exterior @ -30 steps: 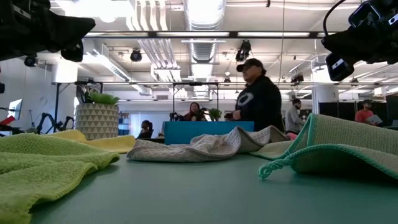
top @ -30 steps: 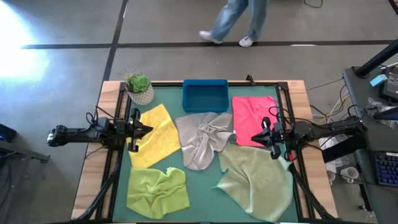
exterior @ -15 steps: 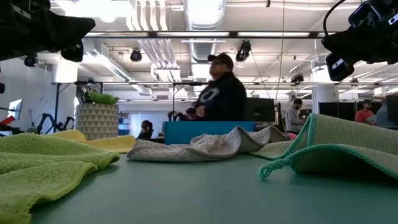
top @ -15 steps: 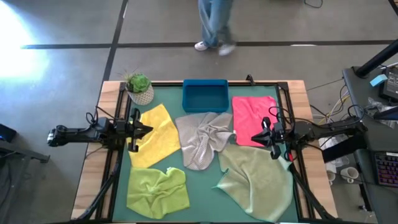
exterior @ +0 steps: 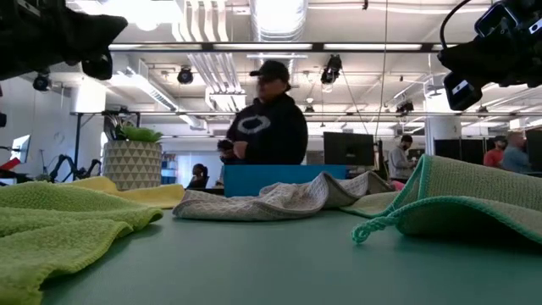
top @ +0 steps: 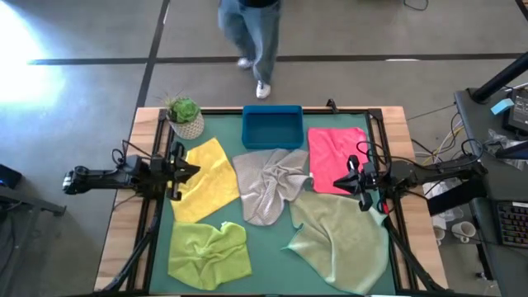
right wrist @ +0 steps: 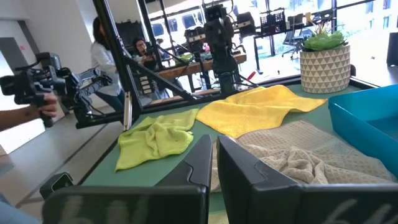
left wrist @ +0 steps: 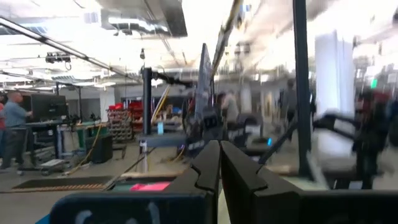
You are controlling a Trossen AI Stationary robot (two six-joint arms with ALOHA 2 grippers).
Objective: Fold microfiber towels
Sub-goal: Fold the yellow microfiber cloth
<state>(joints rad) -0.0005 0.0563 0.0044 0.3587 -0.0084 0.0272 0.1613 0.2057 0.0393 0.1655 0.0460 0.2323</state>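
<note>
Green felt covers the table (top: 272,239), and I count five soft microfiber towels on it, all unfolded: one yellow square cloth (top: 206,179) at the left, one crumpled light grey cloth (top: 268,186) in the middle, one flat hot pink cloth (top: 334,157) at the right, one rumpled lime green cloth (top: 210,253) at the near left, and one larger pale sage green cloth (top: 342,235) at the near right. One blue rectangular tray (top: 272,126) sits at the far edge, with one potted plant in a patterned white pot (top: 186,118) at the far left corner.

My left gripper (top: 195,172) hovers over the yellow cloth's edge, fingers pressed together and empty; my right gripper (top: 342,179) hangs beside the pink cloth, likewise closed on nothing.

The low view alone shows the upper body of a person in a dark hoodie (exterior: 262,127) behind the tray (overhead shows only legs).
</note>
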